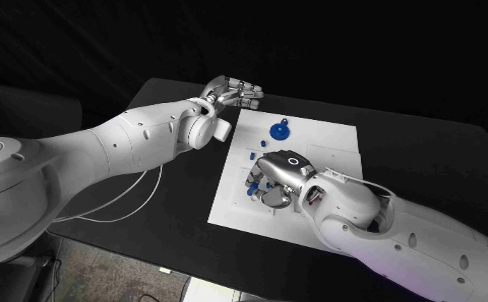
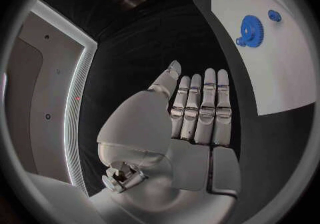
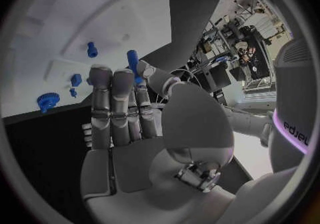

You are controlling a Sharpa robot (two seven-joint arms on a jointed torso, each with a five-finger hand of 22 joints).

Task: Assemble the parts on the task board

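Note:
The white task board (image 1: 327, 148) lies in the middle of the black table. A blue gear (image 1: 280, 130) lies on its far left part, with a small blue peg (image 1: 251, 154) nearer. My right hand (image 1: 282, 173) hovers palm down over the board's near left part. In the right wrist view its thumb presses a blue peg (image 3: 133, 60) against the tip of a bent finger, while the gear (image 3: 48, 101) and other small parts (image 3: 92, 49) lie beyond. My left hand (image 1: 233, 94) hangs over the table past the board's far left corner, fingers (image 2: 200, 109) straight and holding nothing.
White cables (image 1: 132, 192) trail over the table's left side under my left arm. In the left wrist view the gear (image 2: 252, 31) and a smaller blue piece (image 2: 274, 15) lie on the board (image 2: 273, 80), well apart from the hand. Bare black table surrounds the board.

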